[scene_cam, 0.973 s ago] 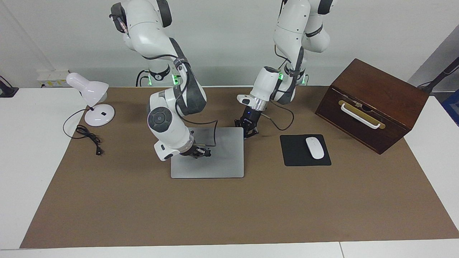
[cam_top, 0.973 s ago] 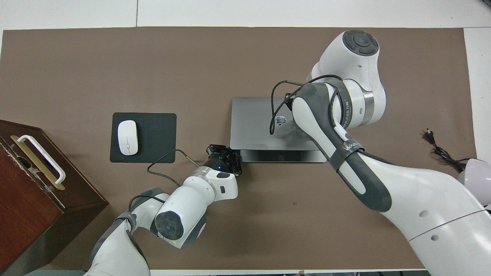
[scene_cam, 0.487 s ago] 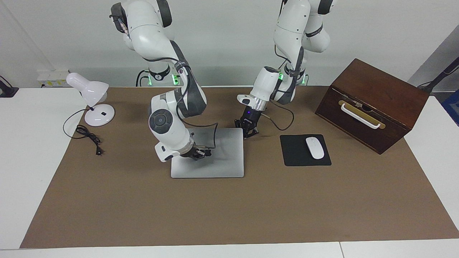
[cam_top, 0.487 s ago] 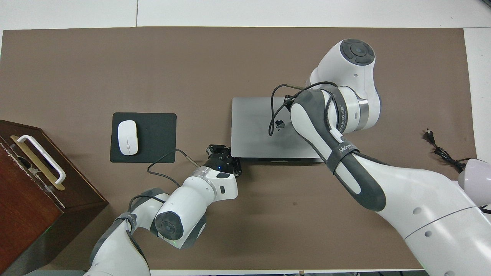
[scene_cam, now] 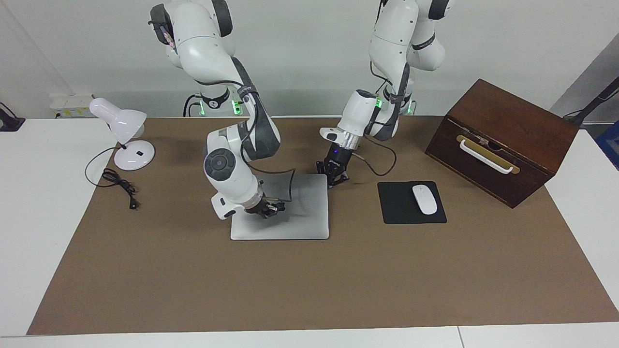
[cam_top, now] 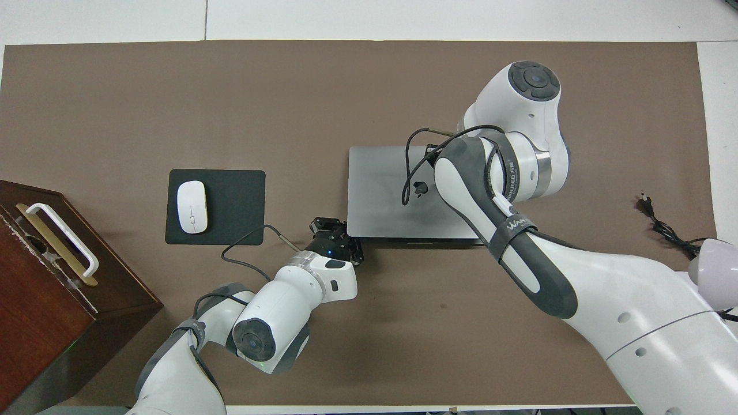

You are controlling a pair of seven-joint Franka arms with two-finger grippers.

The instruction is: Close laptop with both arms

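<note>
The silver-grey laptop [scene_cam: 300, 217] lies in the middle of the brown mat, its lid [cam_top: 380, 196] down almost flat with the dark logo facing up. Only a thin dark strip shows along its edge nearest the robots. My right gripper [scene_cam: 271, 209] is shut and rests on top of the lid; in the overhead view its forearm hides it. Shut as well, my left gripper [scene_cam: 336, 180] sits low at the laptop's corner nearest the robots, toward the left arm's end, beside the lid's edge [cam_top: 337, 230].
A black mouse pad [scene_cam: 399, 212] with a white mouse [scene_cam: 424, 199] lies beside the laptop toward the left arm's end. A brown wooden box [scene_cam: 503, 140] with a white handle stands past it. A white desk lamp [scene_cam: 123, 130] and its cord [scene_cam: 118, 186] are at the right arm's end.
The lid has dropped from slightly raised to almost flat under my right gripper, and the dark gap at the near edge has shrunk. The left gripper has stayed put.
</note>
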